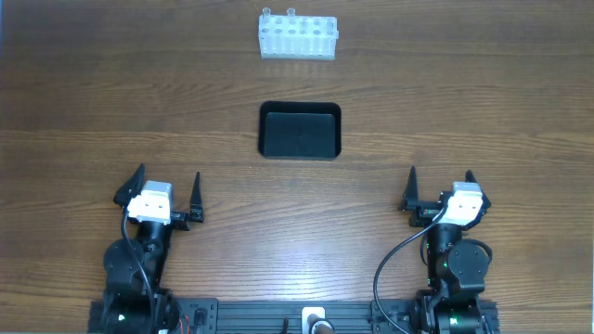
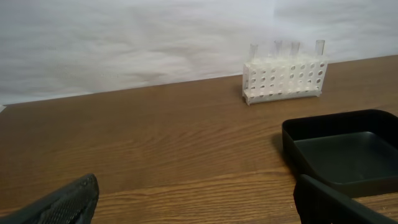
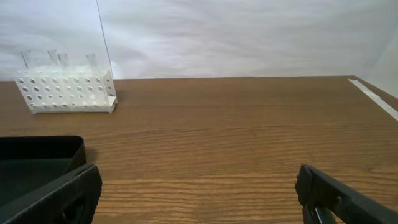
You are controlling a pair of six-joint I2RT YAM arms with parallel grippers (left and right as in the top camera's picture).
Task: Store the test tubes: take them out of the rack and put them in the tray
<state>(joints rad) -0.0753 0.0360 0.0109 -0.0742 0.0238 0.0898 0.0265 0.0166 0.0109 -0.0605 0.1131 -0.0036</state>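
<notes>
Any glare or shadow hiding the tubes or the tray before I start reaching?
Top view: even light, no glare; the test tubes barely stand out from the white rack. Left wrist view: the clear tubes fade into the pale wall; soft sheen on the tray floor. Right wrist view: the same faint tubes.

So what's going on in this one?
Nothing is being handled yet. Both arms sit near their bases, the left end effector and right end effector open and empty. The tubes stand in the rack at the far side of the table. The tray, between rack and arms, holds nothing.
</notes>
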